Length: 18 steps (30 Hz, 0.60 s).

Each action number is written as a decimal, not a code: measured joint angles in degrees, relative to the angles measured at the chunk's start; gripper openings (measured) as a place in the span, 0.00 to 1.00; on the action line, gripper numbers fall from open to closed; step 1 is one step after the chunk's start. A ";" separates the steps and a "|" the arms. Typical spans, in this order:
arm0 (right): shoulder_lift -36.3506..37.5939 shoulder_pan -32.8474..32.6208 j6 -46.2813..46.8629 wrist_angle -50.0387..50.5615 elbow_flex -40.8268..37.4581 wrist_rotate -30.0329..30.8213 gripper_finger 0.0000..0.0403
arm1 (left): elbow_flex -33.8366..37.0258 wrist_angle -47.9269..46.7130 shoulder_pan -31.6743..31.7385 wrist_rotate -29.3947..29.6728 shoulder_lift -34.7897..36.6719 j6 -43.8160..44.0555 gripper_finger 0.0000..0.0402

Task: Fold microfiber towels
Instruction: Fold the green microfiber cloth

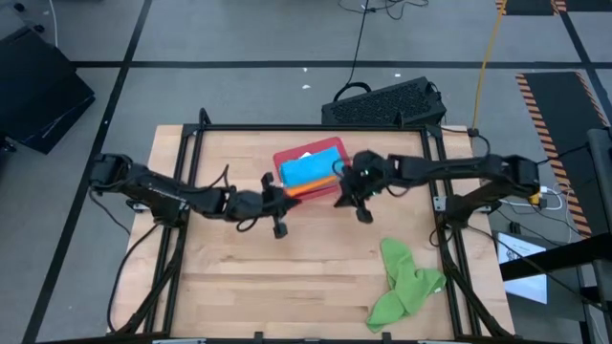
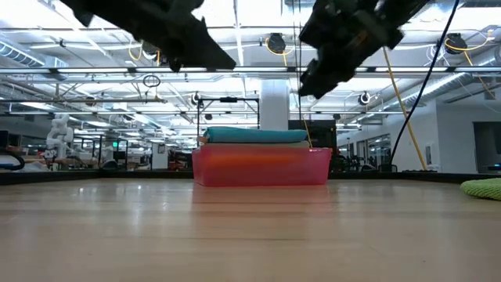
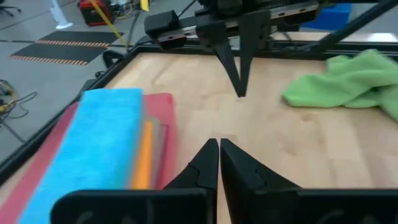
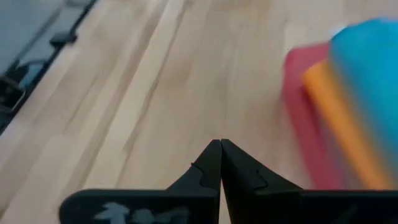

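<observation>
A red tray (image 1: pixel 330 151) stands at the table's far middle. In it lies a stack of folded microfiber towels, a bright blue one (image 3: pixel 102 146) on top and an orange one (image 3: pixel 144 155) under it. A bright green towel (image 1: pixel 406 282) lies crumpled on the table at the near right. My left gripper (image 3: pixel 218 147) hangs shut above the table beside the tray's near left corner. My right gripper (image 4: pixel 221 147) hangs shut beside the tray's near right corner, its fingers (image 3: pixel 239 78) slanting down. Neither holds anything.
A black frame (image 1: pixel 316 127) borders the wooden table (image 1: pixel 287 287). A dark keyboard-like object (image 1: pixel 387 103) lies on the floor beyond the far edge. Bare wood lies across the table's near left and middle.
</observation>
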State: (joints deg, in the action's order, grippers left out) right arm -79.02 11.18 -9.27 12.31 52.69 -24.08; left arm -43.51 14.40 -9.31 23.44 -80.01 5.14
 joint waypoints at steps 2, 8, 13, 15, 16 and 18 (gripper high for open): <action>1.49 -3.19 1.61 3.41 0.00 3.01 0.00 | 0.00 0.11 -2.51 1.29 0.00 1.38 0.05; 6.05 -12.22 8.97 7.76 -3.25 7.83 0.00 | -0.02 1.92 -8.83 7.51 -2.09 5.50 0.05; 9.67 -20.31 16.93 9.66 -7.62 12.03 0.04 | -0.09 7.83 -11.82 10.05 -6.26 6.03 0.05; 10.83 -23.92 19.60 10.00 -9.35 13.50 0.08 | -0.10 11.17 -12.24 10.16 -8.24 5.87 0.05; 11.27 -25.62 20.67 10.01 -10.23 13.86 0.10 | -0.09 12.38 -12.37 10.16 -9.10 5.42 0.05; 11.85 -29.16 23.03 9.87 -11.86 13.94 0.15 | -0.09 15.53 -12.53 10.16 -10.99 5.27 0.05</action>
State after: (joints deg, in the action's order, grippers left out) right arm -67.17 -17.97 13.75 22.18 40.82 -10.15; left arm -43.59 29.94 -21.83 33.61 -91.00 10.41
